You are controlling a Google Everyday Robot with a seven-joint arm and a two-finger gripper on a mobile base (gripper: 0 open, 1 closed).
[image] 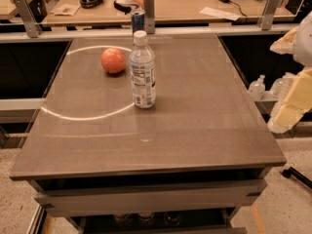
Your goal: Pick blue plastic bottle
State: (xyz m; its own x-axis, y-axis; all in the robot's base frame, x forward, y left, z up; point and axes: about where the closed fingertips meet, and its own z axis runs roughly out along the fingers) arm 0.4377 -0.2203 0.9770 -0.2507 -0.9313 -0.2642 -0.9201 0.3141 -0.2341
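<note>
On the table [204,111], the blue plastic bottle [143,72] stands upright beside the apple [113,60], well apart from the gripper [291,104] at the right edge; I cannot tell whether it is open or closed. The bottle looks light, thin-walled and tippy, so its labelled middle seems the surest hold.

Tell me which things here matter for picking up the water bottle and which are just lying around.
Job: tall clear plastic bottle with white cap; robot's cream tool at the right edge of view.
Lying about: round red apple; short blue metal can.
</note>
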